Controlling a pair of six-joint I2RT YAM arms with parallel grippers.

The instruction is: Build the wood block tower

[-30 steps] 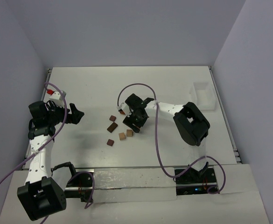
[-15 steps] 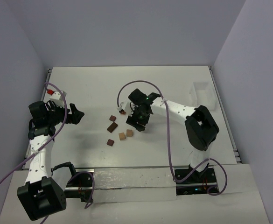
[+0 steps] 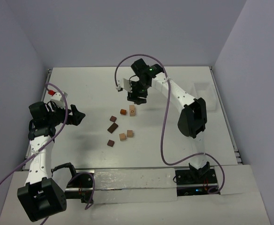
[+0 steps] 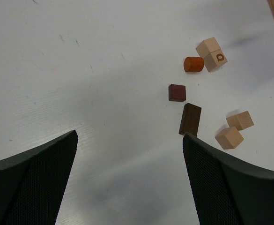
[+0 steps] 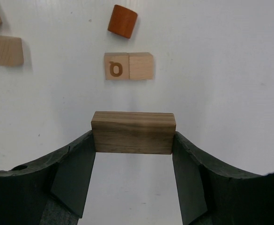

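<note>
My right gripper [image 5: 133,136] is shut on a long brown wood block [image 5: 133,132], gripped by its two ends and held above the table, seen in the top view at my right gripper [image 3: 137,97]. Under it lie a tan lettered double block [image 5: 129,66] and an orange cylinder [image 5: 122,21]. Loose wood blocks lie flat mid-table: a dark cube [image 3: 113,119], a dark long block [image 3: 112,127], two tan cubes [image 3: 126,135] and another dark cube [image 3: 110,143]. No tower is in view. My left gripper [image 3: 78,117] hangs open and empty to their left, also my left gripper [image 4: 129,136].
A clear plastic box [image 3: 203,96] stands at the table's right edge. Purple cables loop over both arms. The walls close in the table on the left, far and right sides.
My right gripper has risen and moved toward the far side with the brown block in it, uncovering the tan lettered block and orange cylinder. The left arm has not moved.
</note>
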